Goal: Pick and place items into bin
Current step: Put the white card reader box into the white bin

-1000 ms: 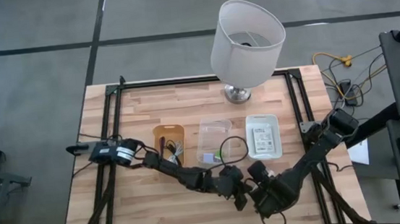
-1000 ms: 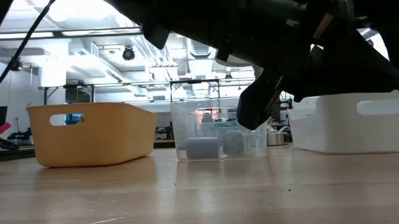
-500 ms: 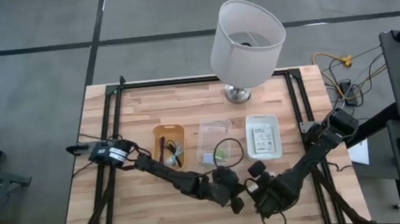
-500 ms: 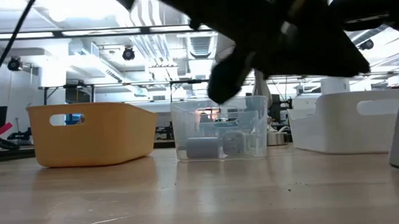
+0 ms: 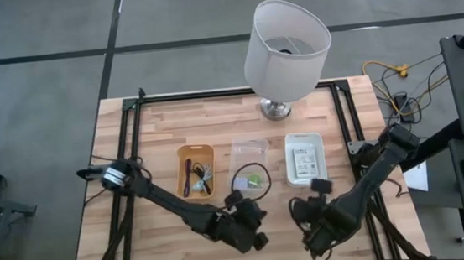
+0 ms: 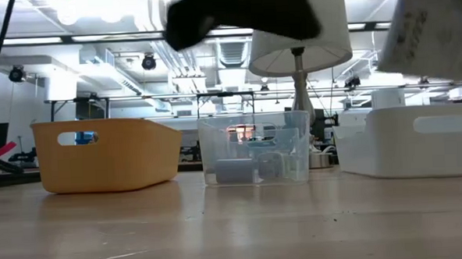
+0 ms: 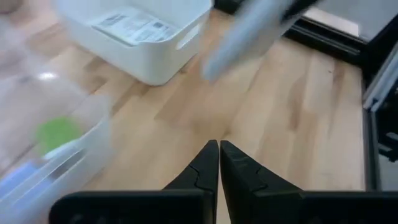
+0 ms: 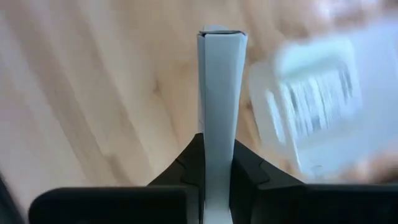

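white lamp [image 5: 285, 48], wooden table [image 5: 156, 128]

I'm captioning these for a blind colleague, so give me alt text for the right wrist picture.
The right tool is shut on a flat white packet, seen edge-on and standing straight up between its two dark fingers. Behind it lies the wooden table, and a blurred white bin holding a printed packet.

- I see three bins in a row: left bin [image 5: 196, 169], middle bin [image 5: 249, 164], right bin [image 5: 305, 158].
- Lamp [image 5: 284, 44] stands behind them.
- A packet [image 5: 304, 161] lies in the right bin.
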You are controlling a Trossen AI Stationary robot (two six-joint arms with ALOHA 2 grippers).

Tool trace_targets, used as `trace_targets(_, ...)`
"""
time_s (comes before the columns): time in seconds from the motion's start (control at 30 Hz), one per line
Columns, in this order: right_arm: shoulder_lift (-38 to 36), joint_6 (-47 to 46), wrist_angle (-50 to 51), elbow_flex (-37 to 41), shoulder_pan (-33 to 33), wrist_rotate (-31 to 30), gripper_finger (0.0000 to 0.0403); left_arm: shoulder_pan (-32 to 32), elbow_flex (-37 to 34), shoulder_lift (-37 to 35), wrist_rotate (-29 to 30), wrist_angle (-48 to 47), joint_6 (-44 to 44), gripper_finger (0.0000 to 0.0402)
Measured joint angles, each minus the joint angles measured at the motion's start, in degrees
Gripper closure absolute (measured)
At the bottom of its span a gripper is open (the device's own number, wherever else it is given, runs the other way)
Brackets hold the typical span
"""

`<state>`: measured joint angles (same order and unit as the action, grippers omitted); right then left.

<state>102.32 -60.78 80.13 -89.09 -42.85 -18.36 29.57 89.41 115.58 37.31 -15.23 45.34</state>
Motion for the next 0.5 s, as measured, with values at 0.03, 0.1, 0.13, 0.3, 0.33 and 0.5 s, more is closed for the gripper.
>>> trace_targets(0.03, -0.49, -6.07, 1.69, -0.96, 0.26, -0.05, 0.0375, 0.37, -0.15, -0.74, 0.82, -2.25, 1.21, 0.0402)
trace_targets(0.1, -2.11, -19.74, 5.86, -2.3, 0.92, -0.06, 0.0375, 1.07, -0.62, -2.46, 2.28, -7.68, 3.43, 0.0402)
trace_targets(0.13, -3.1, -26.7, 7.69, -2.46, 1.17, -0.26, 0.0375, 1.3, -0.75, -3.25, 2.91, -9.48, 4.34, 0.0402)
trace_targets(0.3, -12.49, -47.41, 9.94, -0.75, 2.33, -6.03, 0.0374, 2.9, -1.81, -8.35, 5.7, -18.11, 7.35, 0.0402)
trace_targets(0.33, -14.66, -49.82, 10.11, 0.31, 2.88, -6.61, 0.0374, 3.24, -1.89, -9.22, 5.84, -19.56, 7.3, 0.0402)
trace_targets(0.5, -26.71, -54.7, 7.18, 10.5, 8.12, -7.53, 0.0374, 4.59, -1.95, -13.83, 7.13, -22.89, 6.54, 0.0402)
